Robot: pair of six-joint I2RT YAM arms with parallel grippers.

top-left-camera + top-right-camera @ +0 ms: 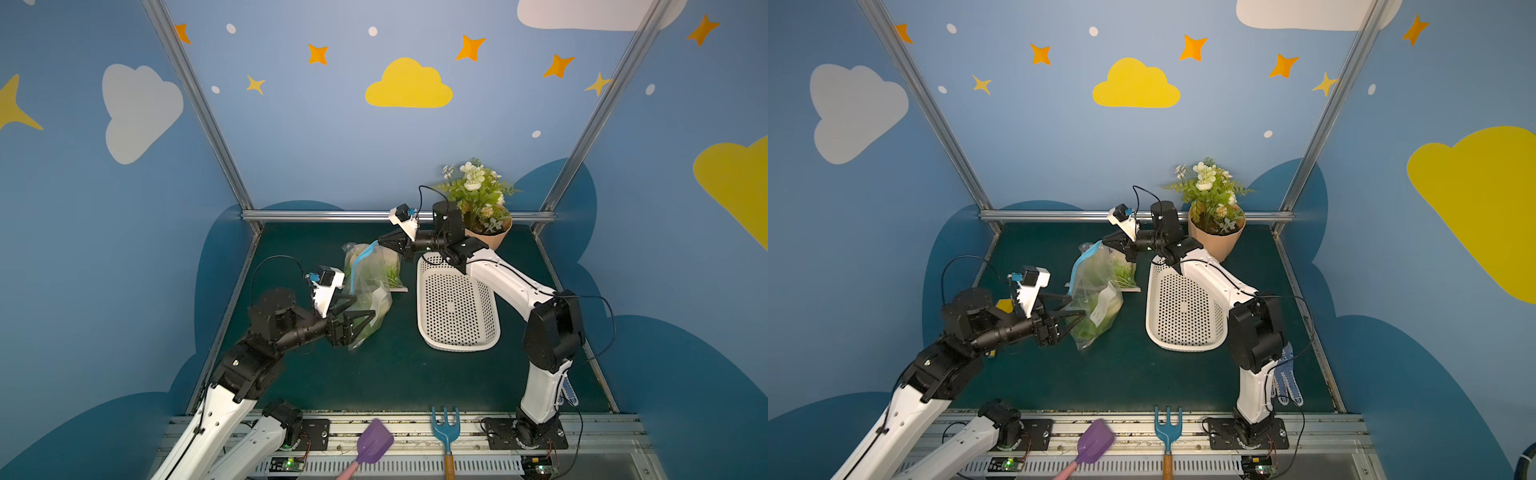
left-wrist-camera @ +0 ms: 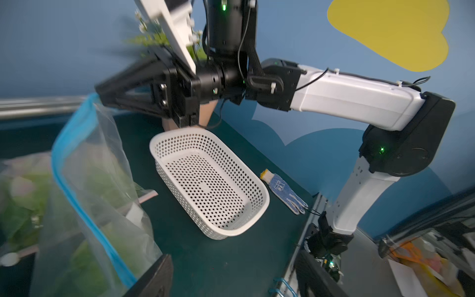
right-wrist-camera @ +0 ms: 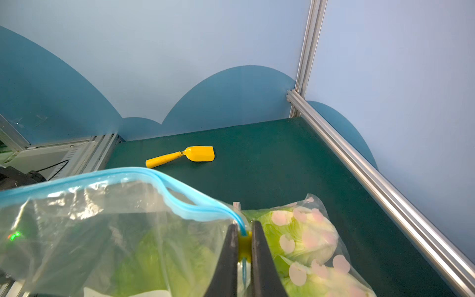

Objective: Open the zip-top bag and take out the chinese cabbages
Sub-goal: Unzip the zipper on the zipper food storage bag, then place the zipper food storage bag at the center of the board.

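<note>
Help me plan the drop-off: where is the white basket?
In both top views the white basket sits right of the zip-top bag, before the potted plant.

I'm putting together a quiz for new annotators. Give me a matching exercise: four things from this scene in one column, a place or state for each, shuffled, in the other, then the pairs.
Things:
1. zip-top bag
2. white basket
3. yellow scoop
4. potted plant

Places or states:
A. empty, beside the bag
B. stands at the back, behind the basket
C. pinched at the end of its blue seal by the right gripper
D. lies flat on the green mat, apart from the bag

Pairs: 1-C, 2-A, 3-D, 4-B
</note>
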